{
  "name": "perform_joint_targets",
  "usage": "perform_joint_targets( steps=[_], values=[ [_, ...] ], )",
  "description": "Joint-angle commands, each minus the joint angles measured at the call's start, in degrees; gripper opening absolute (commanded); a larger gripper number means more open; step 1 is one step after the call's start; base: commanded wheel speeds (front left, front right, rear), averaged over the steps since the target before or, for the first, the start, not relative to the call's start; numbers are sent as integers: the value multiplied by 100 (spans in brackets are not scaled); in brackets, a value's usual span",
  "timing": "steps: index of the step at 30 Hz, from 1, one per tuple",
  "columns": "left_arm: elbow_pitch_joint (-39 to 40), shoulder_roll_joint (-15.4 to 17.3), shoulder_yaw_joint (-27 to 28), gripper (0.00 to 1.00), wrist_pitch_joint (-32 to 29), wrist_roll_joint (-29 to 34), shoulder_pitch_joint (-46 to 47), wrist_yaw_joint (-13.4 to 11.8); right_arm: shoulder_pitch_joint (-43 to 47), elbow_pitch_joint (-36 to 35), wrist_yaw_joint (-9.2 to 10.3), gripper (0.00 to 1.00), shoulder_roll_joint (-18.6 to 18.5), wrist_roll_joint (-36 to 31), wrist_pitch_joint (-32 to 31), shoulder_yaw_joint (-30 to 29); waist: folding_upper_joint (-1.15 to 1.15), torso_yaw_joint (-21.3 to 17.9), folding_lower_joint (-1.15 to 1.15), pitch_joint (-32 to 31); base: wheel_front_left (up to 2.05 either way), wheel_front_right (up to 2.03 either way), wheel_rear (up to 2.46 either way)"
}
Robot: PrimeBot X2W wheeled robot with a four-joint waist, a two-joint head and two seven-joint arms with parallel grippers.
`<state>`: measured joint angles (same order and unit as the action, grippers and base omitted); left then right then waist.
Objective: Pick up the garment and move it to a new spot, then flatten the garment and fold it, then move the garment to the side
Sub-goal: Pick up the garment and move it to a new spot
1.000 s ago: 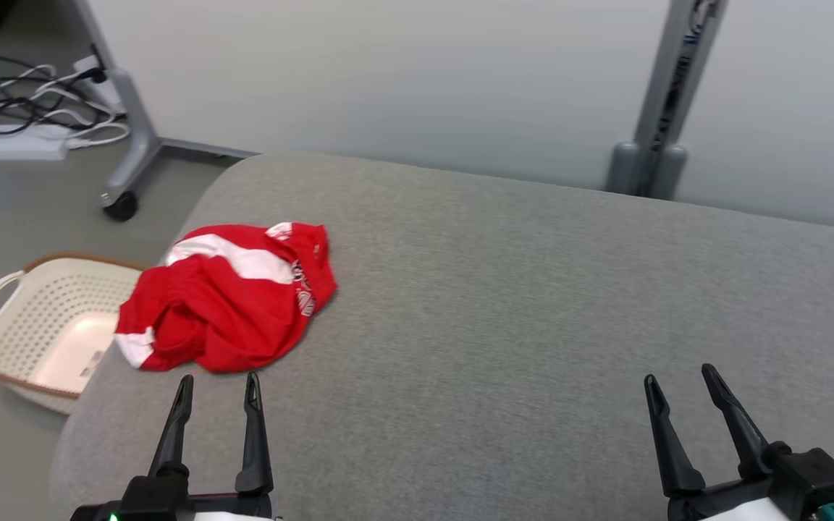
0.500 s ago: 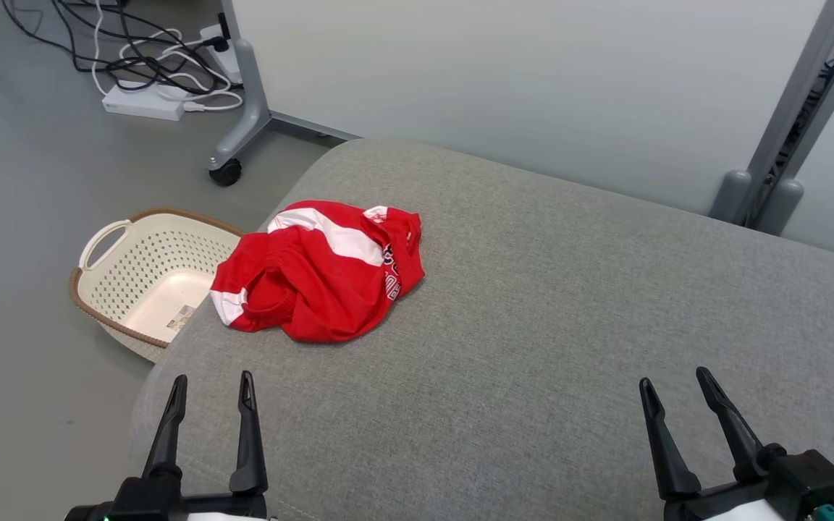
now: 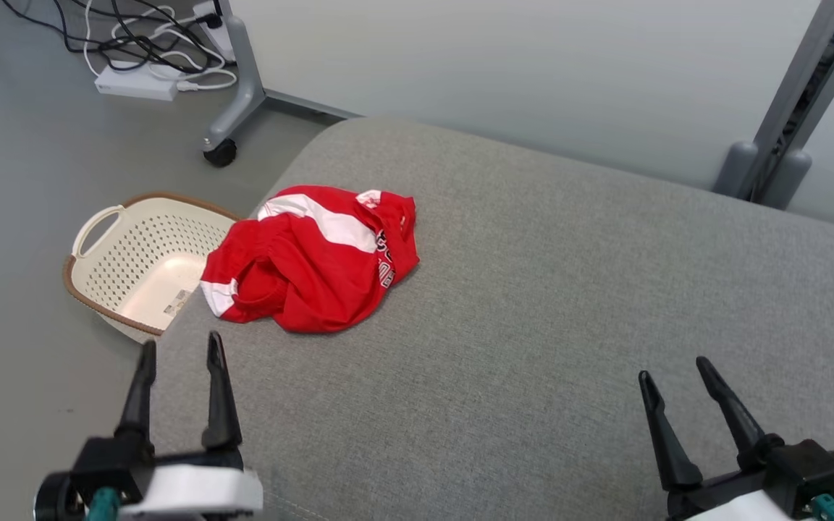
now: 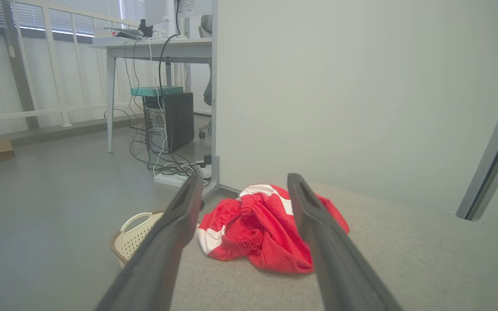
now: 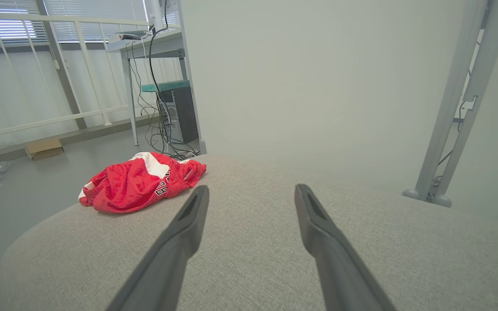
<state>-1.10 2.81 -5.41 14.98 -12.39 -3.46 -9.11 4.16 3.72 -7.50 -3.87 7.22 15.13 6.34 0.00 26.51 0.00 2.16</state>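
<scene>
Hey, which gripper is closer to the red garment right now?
Left. The left gripper sits just short of the red garment, apart from it; the right gripper is far off across the gray cushion.

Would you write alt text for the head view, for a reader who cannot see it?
A crumpled red and white garment lies near the left edge of a grey cushion, a cream basket on the floor beside it. The left gripper, lower left, and the right gripper, lower right, are open and empty, apart from the garment.
</scene>
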Motion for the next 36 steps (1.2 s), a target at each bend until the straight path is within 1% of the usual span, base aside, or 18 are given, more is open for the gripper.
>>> perform_joint_targets(
  steps=[1, 10, 12, 13, 15, 18, 23, 26, 33, 36],
  values=[
    [-115, 18, 62, 100, 25, -54, 274, 63, -96, -17, 2, 100, -101, -14, 2, 1, 0, -107, 0, 200, 0, 0, 0],
    [-1159, 19, 293, 100, 25, -438, 1791, 311, -541, -98, 2, 100, -622, -61, 2, 105, 0, -422, 0, 1063, 0, 0, 0],
    [-1545, 17, 348, 100, 24, -532, 2142, 380, -655, -118, 2, 100, -717, -71, 1, 118, 0, -491, 0, 1223, 0, 0, 0],
    [-1545, 17, 348, 100, 24, -532, 2142, 380, -655, -118, 2, 100, -717, -71, 1, 118, 0, -491, 0, 1223, 0, 0, 0],
    [-2013, 21, 402, 100, 25, -652, 2519, 435, -718, -136, 2, 100, -784, -76, 2, 117, 0, -549, 0, 1351, 0, 0, 0],
    [-2766, 82, 508, 100, -47, -753, 3095, 392, -820, -147, 2, 100, -868, -80, 1, 135, 0, -644, 0, 1526, 0, 0, 0],
    [-3946, 211, 711, 100, -628, -1056, 3987, 389, -981, -168, 2, 100, -959, -85, 2, 166, 0, -802, 0, 1749, 0, 0, 0],
    [-4558, 303, 772, 100, -1133, -1229, 4380, 447, -1079, -161, 2, 100, -988, -81, 1, 204, 0, -897, 0, 1842, 0, 0, 0],
    [-5594, 547, 651, 100, -2038, -1329, 5064, 671, -1228, -148, 2, 100, -971, -79, 2, 237, 0, -1048, 0, 2054, 0, 0, 0],
    [-5954, 616, 581, 100, -2268, -1339, 5276, 765, -1293, -131, 2, 100, -972, -77, 1, 269, 0, -1097, 0, 2139, 0, 0, 0]
  ],
)
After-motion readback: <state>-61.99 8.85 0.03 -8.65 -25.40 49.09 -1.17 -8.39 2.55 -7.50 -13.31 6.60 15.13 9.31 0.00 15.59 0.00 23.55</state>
